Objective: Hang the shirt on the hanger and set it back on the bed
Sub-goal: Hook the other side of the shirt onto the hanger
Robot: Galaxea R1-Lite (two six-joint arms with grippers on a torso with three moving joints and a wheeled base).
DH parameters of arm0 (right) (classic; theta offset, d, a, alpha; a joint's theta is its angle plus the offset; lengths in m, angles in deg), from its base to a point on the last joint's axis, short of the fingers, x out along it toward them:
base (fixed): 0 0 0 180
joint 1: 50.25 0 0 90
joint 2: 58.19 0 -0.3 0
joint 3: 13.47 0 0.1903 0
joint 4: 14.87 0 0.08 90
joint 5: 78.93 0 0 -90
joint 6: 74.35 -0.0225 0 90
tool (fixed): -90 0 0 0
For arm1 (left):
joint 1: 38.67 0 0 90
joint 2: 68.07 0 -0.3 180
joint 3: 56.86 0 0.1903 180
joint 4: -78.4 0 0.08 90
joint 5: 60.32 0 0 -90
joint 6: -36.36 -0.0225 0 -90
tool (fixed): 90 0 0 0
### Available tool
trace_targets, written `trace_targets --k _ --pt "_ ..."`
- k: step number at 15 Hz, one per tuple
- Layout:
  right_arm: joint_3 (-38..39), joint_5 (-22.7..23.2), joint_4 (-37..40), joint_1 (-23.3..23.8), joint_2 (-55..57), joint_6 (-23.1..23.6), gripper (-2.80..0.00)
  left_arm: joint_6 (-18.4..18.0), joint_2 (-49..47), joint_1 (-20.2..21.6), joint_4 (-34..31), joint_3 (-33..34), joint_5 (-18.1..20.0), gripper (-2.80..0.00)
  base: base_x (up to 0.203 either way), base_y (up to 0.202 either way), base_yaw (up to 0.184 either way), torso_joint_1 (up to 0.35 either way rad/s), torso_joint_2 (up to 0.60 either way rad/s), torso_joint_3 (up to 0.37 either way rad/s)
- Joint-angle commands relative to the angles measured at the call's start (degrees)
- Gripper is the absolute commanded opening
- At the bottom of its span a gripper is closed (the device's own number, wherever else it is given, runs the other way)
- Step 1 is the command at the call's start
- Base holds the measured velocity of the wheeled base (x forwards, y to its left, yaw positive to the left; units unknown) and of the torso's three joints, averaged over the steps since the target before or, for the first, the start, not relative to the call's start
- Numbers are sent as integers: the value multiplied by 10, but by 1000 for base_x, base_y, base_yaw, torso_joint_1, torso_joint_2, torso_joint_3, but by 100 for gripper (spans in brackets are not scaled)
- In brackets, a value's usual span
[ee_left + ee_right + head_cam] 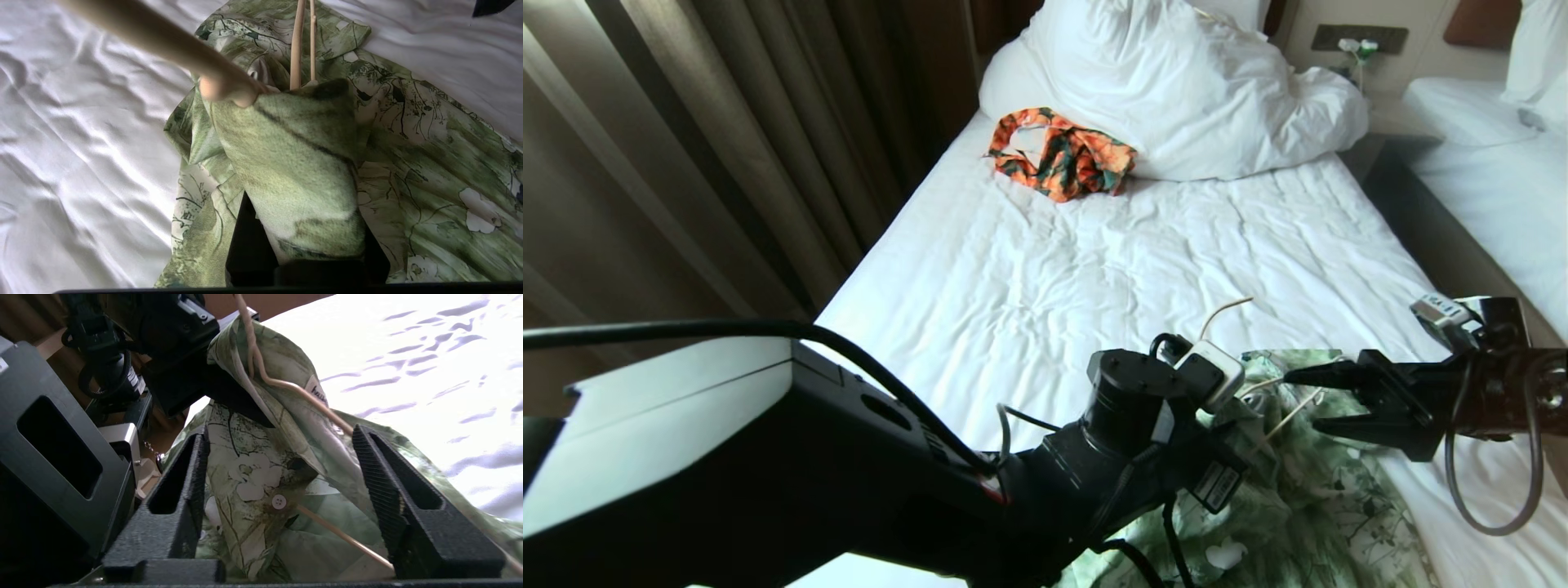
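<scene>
Curtain (686, 163): heavy brown drapes in vertical folds along the bed's left side.
Left arm: matte black housing with looped cables, reaching in from the lower left over the near part of the bed.
Left end effector (1241, 408): fingers pressed together, pinching a fold of the shirt; in the left wrist view the cloth drapes over the black fingers and hides them.
Orange garment (1062, 155): crumpled orange and dark green patterned cloth, lying against the pillow, well apart from the shirt.
Pillow (1168, 82): large, white, soft and rumpled, at the head of the bed.
Bed (1094, 261): white sheet, finely wrinkled all over.
Shirt (1298, 498): thin woven cloth, light green streaks with white flowers and dark leaves, one white button showing in the right wrist view. It lies bunched at the near right part of the bed, its upper portion lifted by the left end effector, the rest trailing toward the near edge.
Hanger (1225, 312): thin cream rod, smooth and round. The curved hook rises out of the shirt's top and points toward the pillow; one shoulder arm slopes down into the cloth toward the right end effector.
Right end effector (1319, 400): black ribbed wedge fingers spread wide, level, pointing left, straddling shirt cloth and a hanger arm without gripping either.
Second bed (1503, 188): white, past a dark gap at far right.
</scene>
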Motion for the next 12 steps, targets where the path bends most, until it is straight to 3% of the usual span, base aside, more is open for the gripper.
trace_targets --k 1,4,5,8,9,10,12 --pt "-9 5 32 6 -37 -1 0 2 30 -8 2 15 -4 -280 0 0 0 0 0 0" --pt "-61 5 168 18 -68 -8 0 10 67 -29 -1 35 -25 -280 0 0 0 0 0 0" --pt "-65 5 171 23 -67 -8 -280 10 74 -33 -1 41 -28 -280 0 0 0 0 0 0" --pt "-95 3 177 23 -58 -36 -280 11 85 -43 -1 45 -42 -280 0 0 0 0 0 0" --pt "-104 -31 177 23 -57 -51 -280 14 87 -48 -1 44 -46 -280 0 0 0 0 0 0" --pt "-122 -56 183 22 -58 -88 -280 15 87 -51 -1 44 -48 -280 0 0 0 0 0 0" --pt "-171 -65 207 22 -64 -181 -280 18 87 -52 -3 42 -49 -280 0 0 0 0 0 0"
